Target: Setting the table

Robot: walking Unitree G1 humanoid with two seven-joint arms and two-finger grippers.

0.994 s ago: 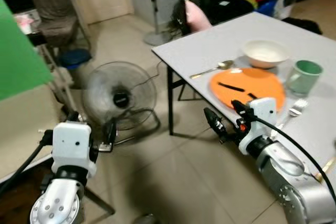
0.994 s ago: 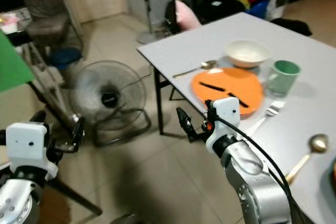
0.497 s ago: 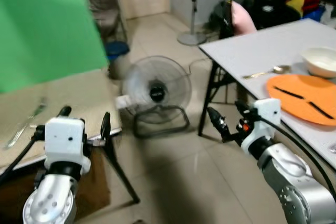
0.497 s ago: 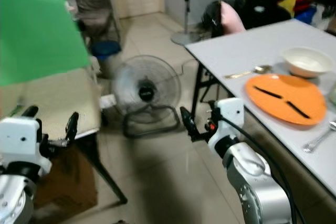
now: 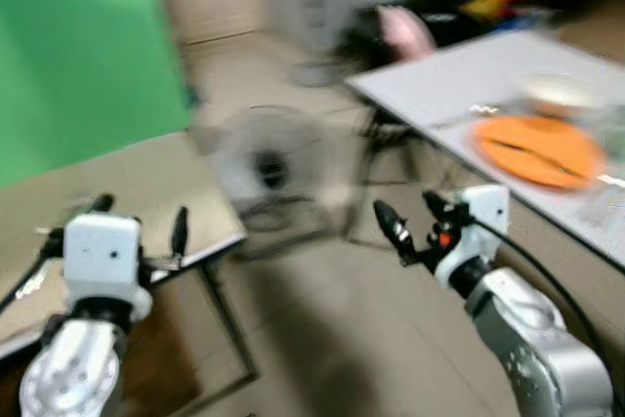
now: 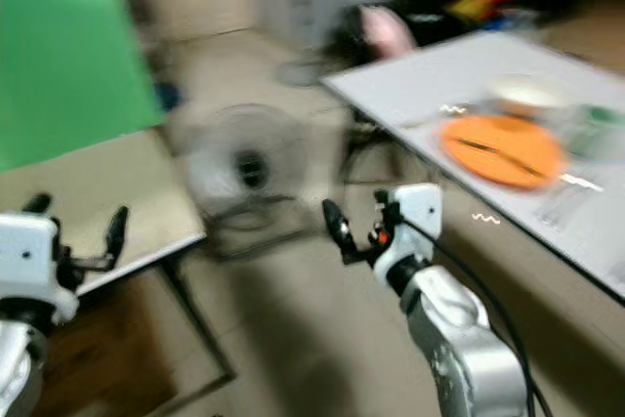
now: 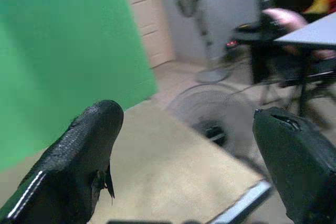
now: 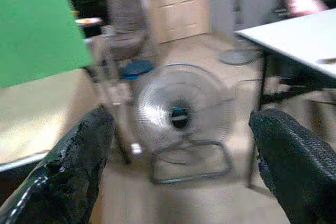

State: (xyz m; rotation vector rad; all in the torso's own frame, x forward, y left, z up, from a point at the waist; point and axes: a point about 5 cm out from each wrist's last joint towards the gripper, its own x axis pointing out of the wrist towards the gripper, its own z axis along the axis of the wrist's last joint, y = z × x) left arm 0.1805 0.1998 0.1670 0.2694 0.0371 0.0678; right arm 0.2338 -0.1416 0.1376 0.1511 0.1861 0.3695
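The picture is blurred by motion. On the white table (image 5: 459, 80) at the right lie an orange plate (image 5: 537, 146) with two dark sticks on it and a white bowl (image 5: 557, 92) behind it; a green cup (image 6: 596, 129) is a smear at the edge. My right gripper (image 5: 405, 210) is open and empty, above the floor and short of the table's near edge. My left gripper (image 5: 142, 217) is open and empty, over the corner of a beige table (image 5: 127, 178).
A floor fan (image 5: 264, 158) stands between the two tables, also seen in the right wrist view as fan (image 8: 181, 114). A green screen (image 5: 78, 56) rises behind the beige table. A pink cushion (image 5: 408, 31) and dark clutter sit beyond the white table. Tiled floor (image 5: 322, 319) lies ahead.
The camera has swung, so the whole scene shifted: the beige table and green screen came in at the left and the white table slid right. Both grippers stay open and empty.
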